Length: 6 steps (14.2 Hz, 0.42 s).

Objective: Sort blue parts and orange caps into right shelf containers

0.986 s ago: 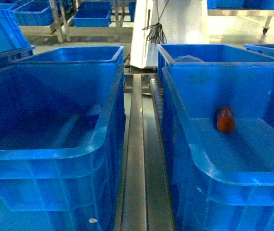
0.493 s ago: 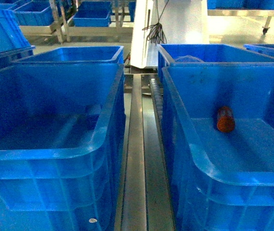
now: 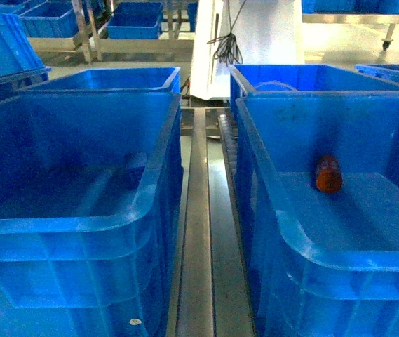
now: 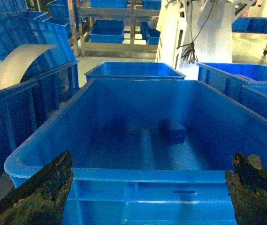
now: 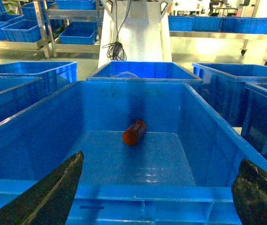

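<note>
Orange cap [image 3: 328,174] lies on side on floor of right bin [image 3: 269,182], near far wall, about midway between side walls. Same cap [image 5: 134,132] seen from right wrist view, alone in bin. Blue part [image 4: 172,130] rests on floor of left bin [image 4: 39,140], toward far right corner. Left claw [image 4: 147,197] wide open, holds nothing, stays before near rim of left bin. Right claw [image 5: 156,197] wide open, empty, before near rim of right bin. Step unclear: either pick-up from these bins, or pieces already dropped here.
</note>
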Available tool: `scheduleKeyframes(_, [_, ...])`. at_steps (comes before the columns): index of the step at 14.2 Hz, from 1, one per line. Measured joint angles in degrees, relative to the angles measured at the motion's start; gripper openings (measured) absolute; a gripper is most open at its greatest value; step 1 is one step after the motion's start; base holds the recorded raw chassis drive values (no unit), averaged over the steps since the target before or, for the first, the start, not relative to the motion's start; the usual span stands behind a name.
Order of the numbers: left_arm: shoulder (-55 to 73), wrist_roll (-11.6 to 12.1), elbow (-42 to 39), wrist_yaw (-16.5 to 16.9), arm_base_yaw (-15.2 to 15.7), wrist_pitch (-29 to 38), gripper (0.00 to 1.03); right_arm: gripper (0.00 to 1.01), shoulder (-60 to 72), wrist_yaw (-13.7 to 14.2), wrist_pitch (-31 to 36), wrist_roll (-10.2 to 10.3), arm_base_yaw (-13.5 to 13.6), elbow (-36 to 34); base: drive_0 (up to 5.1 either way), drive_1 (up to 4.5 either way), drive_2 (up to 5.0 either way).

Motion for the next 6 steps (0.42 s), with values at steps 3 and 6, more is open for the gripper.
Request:
scheduleKeyframes(3, [0.00,-0.02,0.00,0.00,0.00,-0.02,0.98,0.98,0.00,0.00,0.02,0.00,0.00,0.02,0.0,0.00,0.0])
scheduleKeyframes(6, [0.00,-0.02,0.00,0.00,0.00,0.00,0.98,0.98,0.00,0.00,0.00,0.00,0.00,0.00,0.0,0.00,0.0])
